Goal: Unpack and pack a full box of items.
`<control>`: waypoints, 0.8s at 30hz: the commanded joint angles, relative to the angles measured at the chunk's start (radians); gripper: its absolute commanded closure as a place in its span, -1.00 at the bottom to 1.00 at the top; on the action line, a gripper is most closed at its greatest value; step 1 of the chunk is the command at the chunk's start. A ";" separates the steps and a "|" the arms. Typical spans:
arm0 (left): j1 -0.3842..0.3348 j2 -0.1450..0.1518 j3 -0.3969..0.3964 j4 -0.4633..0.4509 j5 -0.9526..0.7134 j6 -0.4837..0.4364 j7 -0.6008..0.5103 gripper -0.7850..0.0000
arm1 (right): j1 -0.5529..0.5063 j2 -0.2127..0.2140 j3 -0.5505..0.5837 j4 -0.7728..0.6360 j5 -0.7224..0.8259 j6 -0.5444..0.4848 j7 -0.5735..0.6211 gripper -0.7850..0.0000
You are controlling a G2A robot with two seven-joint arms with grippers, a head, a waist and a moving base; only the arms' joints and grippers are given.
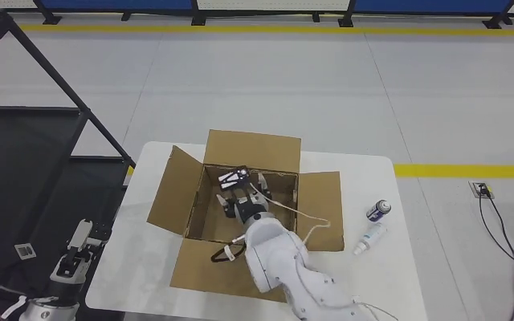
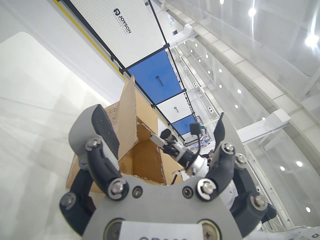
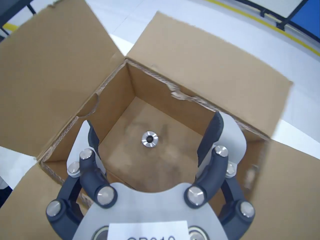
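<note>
Unpacking seems nearly done: one small round silver piece point(image 3: 149, 139) remains in the brown cardboard box point(image 3: 200, 58). Left gripper point(image 2: 160, 116), right gripper point(image 3: 153, 123): fingers wide.

This is a large industrial test hall. It has a pale, smooth floor point(image 1: 321, 88) marked with a yellow line point(image 1: 265, 29) and a fence of blue and white perforated panels point(image 2: 107, 26) in black frames. The high white ceiling point(image 2: 275, 58) has rows of round lamps point(image 2: 252, 12), and a black metal rack point(image 1: 40, 136) stands beside the white desk point(image 1: 377, 273).

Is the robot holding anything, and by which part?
Nothing. The right gripper is open over the small round silver metal piece in the brown cardboard box; the left gripper is open too.
</note>
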 commanded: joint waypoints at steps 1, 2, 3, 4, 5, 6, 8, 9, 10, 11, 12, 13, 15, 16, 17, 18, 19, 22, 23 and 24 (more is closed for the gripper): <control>0.000 0.000 0.000 0.000 0.000 0.000 0.000 -1.00 | -0.157 0.031 0.101 -0.238 -0.122 -0.015 0.042 -1.00; 0.000 0.000 0.000 0.000 0.000 0.000 0.000 -1.00 | -0.224 0.043 0.143 -0.324 -0.162 -0.020 0.050 -1.00; 0.000 0.000 0.000 0.000 0.000 0.000 0.000 -1.00 | -0.294 0.053 0.184 -0.405 -0.192 -0.022 0.052 -1.00; 0.000 0.000 0.000 0.000 0.000 0.000 0.000 -1.00 | -0.365 0.061 0.222 -0.478 -0.215 -0.023 0.048 -1.00; 0.000 0.000 0.000 0.000 0.000 0.000 0.000 -1.00 | -0.435 0.069 0.261 -0.549 -0.225 -0.021 0.036 -1.00; 0.000 0.000 0.000 0.000 0.000 0.000 0.000 -1.00 | -0.501 0.075 0.296 -0.604 -0.227 -0.026 0.019 -1.00; 0.000 0.000 0.000 0.000 0.000 0.000 0.000 -1.00 | -0.603 0.082 0.379 -0.631 -0.214 0.011 -0.049 -1.00; 0.000 0.000 0.000 0.000 0.000 0.000 0.000 -1.00 | -0.644 0.084 0.419 -0.631 -0.188 0.034 -0.093 -1.00; 0.000 0.000 0.000 0.000 0.000 0.000 0.000 -1.00 | -0.686 0.085 0.467 -0.631 -0.166 0.066 -0.121 -1.00; 0.000 0.000 0.000 0.000 0.000 0.000 0.000 -1.00 | -0.723 0.086 0.506 -0.631 -0.139 0.082 -0.141 -1.00; 0.000 0.000 0.000 0.000 0.000 0.000 0.000 -1.00 | -0.753 0.088 0.540 -0.631 -0.103 0.076 -0.157 -1.00; 0.000 0.000 0.000 0.000 0.000 0.000 0.000 -1.00 | -0.781 0.090 0.580 -0.631 -0.076 0.068 -0.160 -1.00; 0.000 0.000 0.000 0.000 0.000 0.000 0.000 -1.00 | -0.815 0.092 0.650 -0.631 -0.026 0.058 -0.122 -1.00; 0.000 0.000 0.000 0.000 0.000 0.000 0.000 -1.00 | -0.818 0.093 0.678 -0.614 -0.016 0.052 -0.102 -1.00; 0.000 0.000 0.000 0.000 0.000 0.000 0.000 -1.00 | -0.806 0.093 0.702 -0.583 -0.007 0.059 -0.080 -1.00; 0.000 0.000 0.000 0.000 0.000 0.000 0.000 -1.00 | -0.783 0.092 0.719 -0.546 0.003 0.063 -0.060 -1.00; 0.000 0.000 0.000 0.000 0.000 0.000 0.000 -1.00 | -0.755 0.092 0.734 -0.506 0.020 0.063 -0.040 -1.00; 0.000 0.000 0.000 0.000 0.000 0.000 0.000 -1.00 | -0.673 0.096 0.770 -0.399 0.096 -0.017 0.015 -1.00; 0.000 0.000 0.000 0.000 0.000 0.000 0.000 -1.00 | -0.651 0.098 0.779 -0.366 0.102 -0.042 0.028 -1.00; 0.000 0.000 0.000 0.000 0.000 0.000 0.000 -1.00 | -0.630 0.099 0.778 -0.338 0.101 -0.049 0.042 -1.00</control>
